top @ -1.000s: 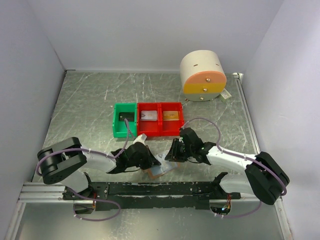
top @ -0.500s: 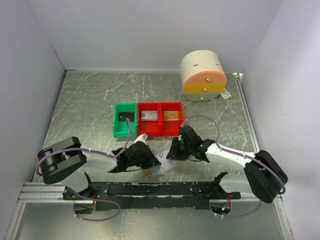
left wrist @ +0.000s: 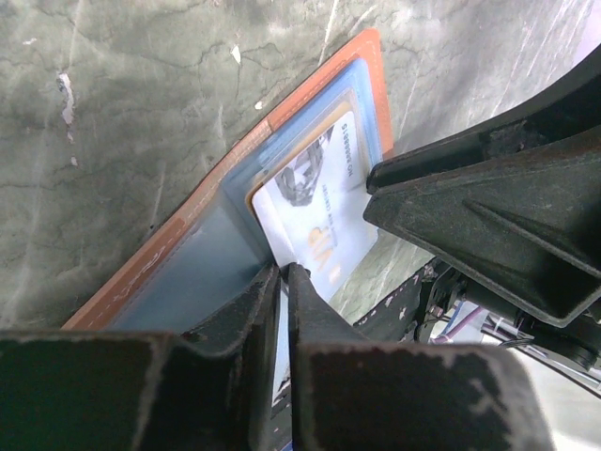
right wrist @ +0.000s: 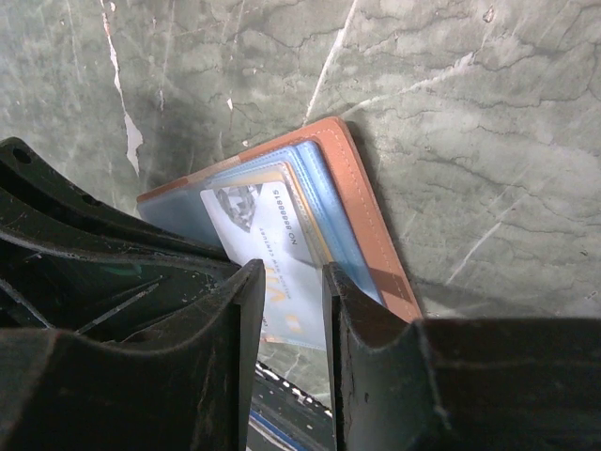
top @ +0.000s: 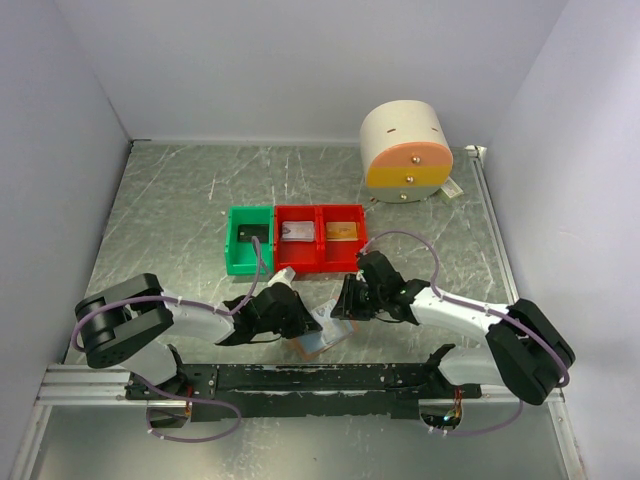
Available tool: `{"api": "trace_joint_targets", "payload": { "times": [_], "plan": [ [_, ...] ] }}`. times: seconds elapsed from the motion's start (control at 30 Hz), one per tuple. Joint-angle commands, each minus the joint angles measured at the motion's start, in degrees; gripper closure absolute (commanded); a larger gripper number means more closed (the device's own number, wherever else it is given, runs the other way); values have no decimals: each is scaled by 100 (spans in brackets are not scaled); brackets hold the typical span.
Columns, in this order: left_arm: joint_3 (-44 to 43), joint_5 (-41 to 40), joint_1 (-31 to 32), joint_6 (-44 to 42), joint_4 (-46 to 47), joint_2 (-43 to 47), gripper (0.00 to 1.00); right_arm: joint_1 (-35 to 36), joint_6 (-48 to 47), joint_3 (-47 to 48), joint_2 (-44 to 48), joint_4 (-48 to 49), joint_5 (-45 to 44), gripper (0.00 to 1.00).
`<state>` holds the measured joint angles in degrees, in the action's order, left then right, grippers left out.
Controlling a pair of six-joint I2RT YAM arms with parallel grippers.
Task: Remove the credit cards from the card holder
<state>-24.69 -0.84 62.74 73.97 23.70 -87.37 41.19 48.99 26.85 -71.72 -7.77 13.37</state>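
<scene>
a: what has changed in the last second?

b: seen from above, very little. the right gripper (right wrist: pixel 291 271) has hardly moved, and the left gripper (left wrist: pixel 284 272) sits where it sat. the holder has not shifted, and the white card (left wrist: pixel 315 211) is still in its clear sleeve.

a: what does that mean for the task?

b: it looks like the last card. a dark card (top: pixel 252 236) lies in the green bin (top: pixel 250 266), and a silver card (top: pixel 298 232) and a gold card (top: pixel 342 231) lie in the red bins (top: pixel 298 265). the white one seems to stick out past the holder's edge, so the pull is probably only half done.

a: where does it lie relative to the grippers?

b: it is just ahead of the left gripper's fingertips, with its near corner at them, and the holder spreads open beyond and to their left. for the right gripper, the card shows through the gap between its jaws, just past the tips, and the holder's tan edge is off to their right.

a: and the grips?

b: the left jaws stand almost together, with a pale sliver in the slit, and one cannot tell whether they pinch it or have let go. the right jaws stand apart with nothing clamped between them, so that gripper is released.
</scene>
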Motion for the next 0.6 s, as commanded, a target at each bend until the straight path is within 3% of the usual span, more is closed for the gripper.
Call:
{"api": "trace_joint_targets", "payload": {
  "times": [0.0,0.17,0.37,0.57],
  "plan": [
    [107,-87,18,60,96,-24,78,25,16,-210,18,-145,112,69],
    [229,-65,19,177,380,-58,77,26,117,-364,80,-145,140,69],
    [223,-96,23,114,224,22,93,25,356,-647,321,-67,118,69],
    [312,-230,19,32,-278,420,93,27,355,-646,291,-119,-55,69]
  ]
}}
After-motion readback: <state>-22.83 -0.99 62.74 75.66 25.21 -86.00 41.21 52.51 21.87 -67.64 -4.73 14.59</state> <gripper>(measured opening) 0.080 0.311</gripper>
